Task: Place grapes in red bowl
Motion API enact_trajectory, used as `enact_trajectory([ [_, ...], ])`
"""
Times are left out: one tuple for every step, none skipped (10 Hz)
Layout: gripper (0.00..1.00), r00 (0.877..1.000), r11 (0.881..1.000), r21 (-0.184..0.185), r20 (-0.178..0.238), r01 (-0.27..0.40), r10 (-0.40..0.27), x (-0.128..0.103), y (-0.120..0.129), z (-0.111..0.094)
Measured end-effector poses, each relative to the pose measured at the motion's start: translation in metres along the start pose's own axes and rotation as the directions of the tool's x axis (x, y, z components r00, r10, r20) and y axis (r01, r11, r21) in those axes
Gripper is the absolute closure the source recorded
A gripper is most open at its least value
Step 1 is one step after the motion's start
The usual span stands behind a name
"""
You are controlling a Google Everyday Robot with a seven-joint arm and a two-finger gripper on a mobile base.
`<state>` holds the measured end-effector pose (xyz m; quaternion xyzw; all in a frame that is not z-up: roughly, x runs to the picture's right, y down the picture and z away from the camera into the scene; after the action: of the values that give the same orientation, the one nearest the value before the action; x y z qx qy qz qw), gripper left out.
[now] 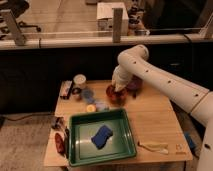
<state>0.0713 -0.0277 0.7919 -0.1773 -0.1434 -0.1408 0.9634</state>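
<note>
The red bowl [114, 96] stands on the wooden table [150, 120], behind the green tray. My white arm reaches in from the right and bends down, so my gripper [119, 89] hangs right over the red bowl, well above its rim. The grapes do not show apart from it: the gripper's end covers the bowl's middle, and I cannot tell whether they are held or lie in the bowl. The dark purple bowl [135, 84] stands just right of the red bowl, partly behind my arm.
A green tray [80, 145] with a blue sponge [101, 136] fills the table's front. A white cup [79, 80], a blue lid [88, 95] and a small yellow thing [90, 107] stand at the back left. A red item [61, 141] lies at the left edge, a pale one [154, 147] at the front right.
</note>
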Motion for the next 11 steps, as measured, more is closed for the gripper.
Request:
enact_trajectory([
  [0.96, 1.000, 1.000, 0.002, 0.002, 0.002, -0.002, 0.001, -0.002, 0.001],
  [0.96, 1.000, 1.000, 0.007, 0.005, 0.006, -0.006, 0.000, -0.005, 0.002],
  [0.96, 1.000, 1.000, 0.011, 0.009, 0.014, -0.014, -0.004, -0.009, 0.004],
  [0.96, 1.000, 1.000, 0.013, 0.012, 0.023, -0.023, -0.008, -0.012, 0.005],
  [0.96, 0.999, 0.999, 0.017, 0.014, 0.028, -0.029, -0.010, -0.015, 0.006],
  [0.96, 0.999, 0.999, 0.022, 0.020, 0.031, -0.031, -0.008, -0.018, 0.007],
  [0.96, 0.999, 0.999, 0.025, 0.024, 0.035, -0.035, -0.008, -0.020, 0.008],
  [0.96, 0.999, 0.999, 0.029, 0.029, 0.041, -0.042, -0.007, -0.023, 0.010],
  [0.96, 0.998, 0.999, 0.031, 0.033, 0.045, -0.046, -0.007, -0.025, 0.012],
  [0.96, 0.998, 0.998, 0.031, 0.037, 0.046, -0.047, -0.006, -0.024, 0.013],
  [0.96, 0.998, 0.998, 0.033, 0.042, 0.046, -0.047, -0.002, -0.023, 0.014],
])
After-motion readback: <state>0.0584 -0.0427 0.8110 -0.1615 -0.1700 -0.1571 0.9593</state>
